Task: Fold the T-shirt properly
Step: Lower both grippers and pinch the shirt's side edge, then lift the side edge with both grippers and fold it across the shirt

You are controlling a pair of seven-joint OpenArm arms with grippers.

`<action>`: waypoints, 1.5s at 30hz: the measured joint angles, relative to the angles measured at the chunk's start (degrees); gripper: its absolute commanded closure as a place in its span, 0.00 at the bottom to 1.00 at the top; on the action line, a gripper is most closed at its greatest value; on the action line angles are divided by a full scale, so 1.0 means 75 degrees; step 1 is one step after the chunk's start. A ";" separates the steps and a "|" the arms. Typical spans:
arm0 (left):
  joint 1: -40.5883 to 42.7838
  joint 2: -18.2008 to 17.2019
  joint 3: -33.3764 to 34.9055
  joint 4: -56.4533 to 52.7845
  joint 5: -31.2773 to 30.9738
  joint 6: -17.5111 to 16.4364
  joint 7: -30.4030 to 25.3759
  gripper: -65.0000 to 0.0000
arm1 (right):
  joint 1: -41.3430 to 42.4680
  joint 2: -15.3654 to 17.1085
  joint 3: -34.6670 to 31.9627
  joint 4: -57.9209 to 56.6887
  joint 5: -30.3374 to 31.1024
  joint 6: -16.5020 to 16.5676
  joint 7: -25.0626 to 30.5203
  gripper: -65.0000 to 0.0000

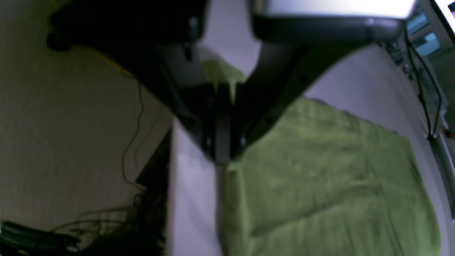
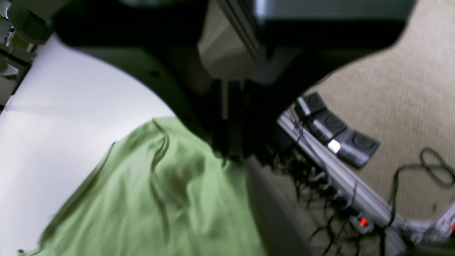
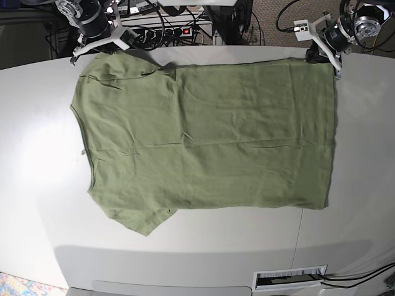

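The green T-shirt (image 3: 203,142) lies spread flat on the white table (image 3: 37,154), collar end to the left and hem to the right. My left gripper (image 3: 321,54) is at the far hem corner. In the left wrist view its jaws are together (image 1: 222,153) with a bit of green cloth (image 1: 320,170) pinched between them. My right gripper (image 3: 106,49) is at the far sleeve corner. In the right wrist view its jaws are together (image 2: 231,151) at the shirt's edge (image 2: 160,199), and wrinkles run toward the tips.
Both grippers sit at the table's far edge. Beyond it are a power strip (image 2: 341,185), tangled cables (image 3: 179,24) and foot pedals (image 2: 337,129) on beige carpet. A slotted white part (image 3: 290,277) sits at the table's near edge.
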 measured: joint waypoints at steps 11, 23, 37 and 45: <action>0.1037 -0.0501 0.0032 0.0487 0.0854 0.0927 0.0991 1.00 | -0.0653 0.0248 0.0009 0.0458 -0.0994 0.0009 -0.0268 1.00; 0.0187 -0.0606 0.0029 0.1271 0.1201 0.2142 0.1405 1.00 | -0.0032 0.0169 0.0009 0.0825 -0.1588 -0.1014 -0.0093 1.00; -0.1990 0.0510 0.0047 0.0096 -0.0702 0.2127 0.0428 1.00 | 0.1740 -0.1265 0.0009 0.0731 -0.1411 -0.1026 0.0420 1.00; -0.2378 0.0845 0.0047 -0.0871 -0.1011 0.2116 -0.0023 1.00 | 0.2375 -0.1445 0.0009 -0.0137 -0.1172 -0.1026 0.0562 1.00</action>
